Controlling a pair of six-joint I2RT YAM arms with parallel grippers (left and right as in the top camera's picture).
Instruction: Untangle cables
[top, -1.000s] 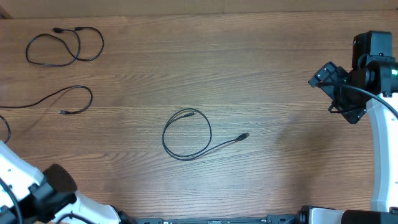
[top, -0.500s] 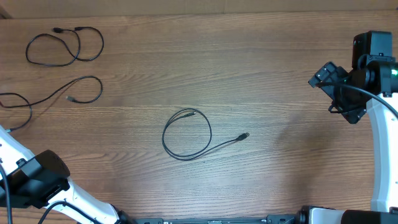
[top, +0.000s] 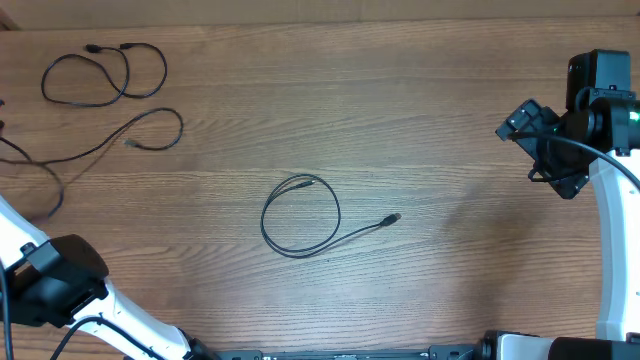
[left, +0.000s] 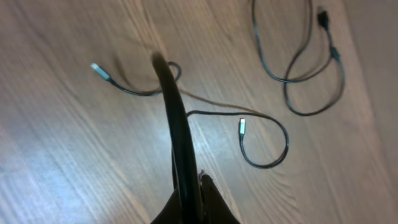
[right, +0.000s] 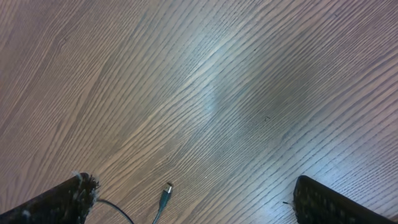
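One thin black cable (top: 264, 222) lies in a single loop in the middle of the brown wooden surface (top: 450, 90), its plug tail pointing right. A second black cable (top: 124, 82) lies in two loops at the far left. The third black cable (top: 182, 128) trails just below it, pinched in the clenched left end effector (left: 188, 198). The right end effector (top: 543, 152) hangs released, well apart from all three.

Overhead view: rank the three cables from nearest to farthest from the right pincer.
1. Looped cable, table centre, nearest the right pincer.
2. Left-edge cable, mid-left, its loop reaching rightward.
3. Double-loop cable, top-left corner, only slightly farther than the second.
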